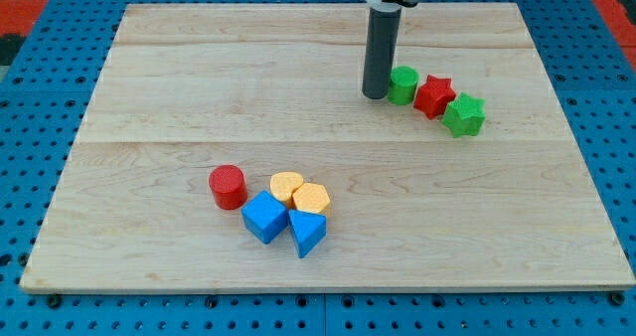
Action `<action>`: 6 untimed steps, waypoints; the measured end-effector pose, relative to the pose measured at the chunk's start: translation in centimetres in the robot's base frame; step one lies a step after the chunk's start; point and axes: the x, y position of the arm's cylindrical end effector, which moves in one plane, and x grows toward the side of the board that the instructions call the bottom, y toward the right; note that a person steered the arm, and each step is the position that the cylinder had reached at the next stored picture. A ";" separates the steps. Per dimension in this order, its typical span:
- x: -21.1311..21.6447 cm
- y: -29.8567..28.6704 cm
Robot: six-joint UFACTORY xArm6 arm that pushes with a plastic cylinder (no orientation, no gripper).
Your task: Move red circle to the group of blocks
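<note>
The red circle lies on the wooden board at the lower left of centre. Just to its right sits a tight group: two yellow blocks, a blue cube and a blue triangular block. The red circle is a small gap away from the blue cube and the nearer yellow block. My tip is far off at the view's upper right, touching the left side of a green circle.
A red star and a green star lie in a row to the right of the green circle. The board rests on a blue perforated table, with red mats at the view's top corners.
</note>
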 end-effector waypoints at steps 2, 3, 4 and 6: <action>5.2 -21.9; 12.5 -28.3; 20.7 -25.5; 12.4 -17.5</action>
